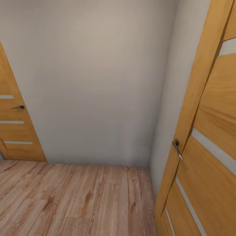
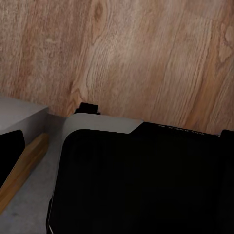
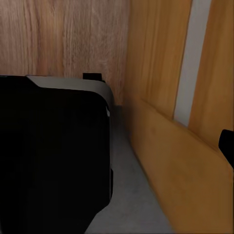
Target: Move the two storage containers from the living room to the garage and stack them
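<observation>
Ahead, a plain grey-white wall (image 1: pixel 98 78) meets light wood plank flooring (image 1: pixel 75 200), with a wooden door (image 1: pixel 209 137) just right of it; the robot seems mid-transit. No storage containers visible here; I cannot tell either end effector's state.

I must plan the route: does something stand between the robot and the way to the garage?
No. A plain grey wall faces it, and a wooden door stands close on the right. No container is visible, but the garage's grey concrete floor is.

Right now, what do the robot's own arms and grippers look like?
Little is visible. Both wrist views show a matte black, round-cornered body with a pale grey rim; arm or base, I cannot tell. A small black tip at the frame edge may be a finger.
</observation>
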